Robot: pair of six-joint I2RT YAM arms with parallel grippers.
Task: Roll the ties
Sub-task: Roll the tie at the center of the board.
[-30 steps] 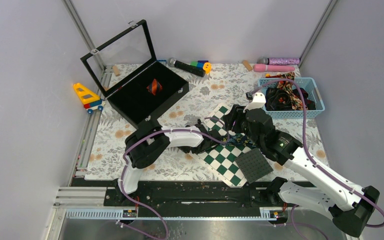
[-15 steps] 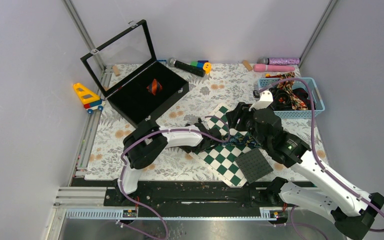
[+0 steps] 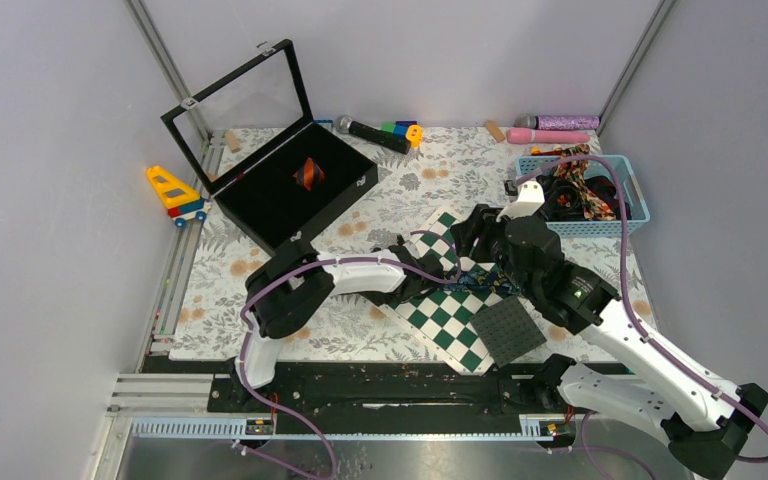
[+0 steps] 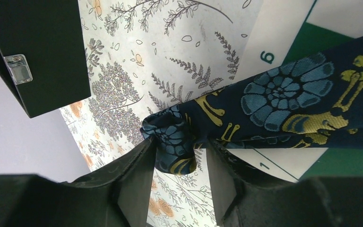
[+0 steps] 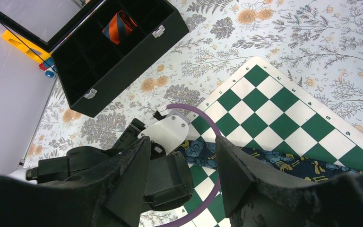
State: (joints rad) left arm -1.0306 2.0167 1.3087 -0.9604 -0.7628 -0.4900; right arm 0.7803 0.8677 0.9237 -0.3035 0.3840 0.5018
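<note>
arguably the left tool (image 4: 179, 145), part open around only the curled end of the dark navy floral fabric necktie (image 4: 288, 94) lying across the green-and-white chequered board (image 5: 264, 109), is risking the curl springing loose without a firm hold, while the right tool (image 5: 180, 142) is hovering open above.

The chequered board (image 4: 275, 35) — its white border bears the digits "6" and "1".
</note>
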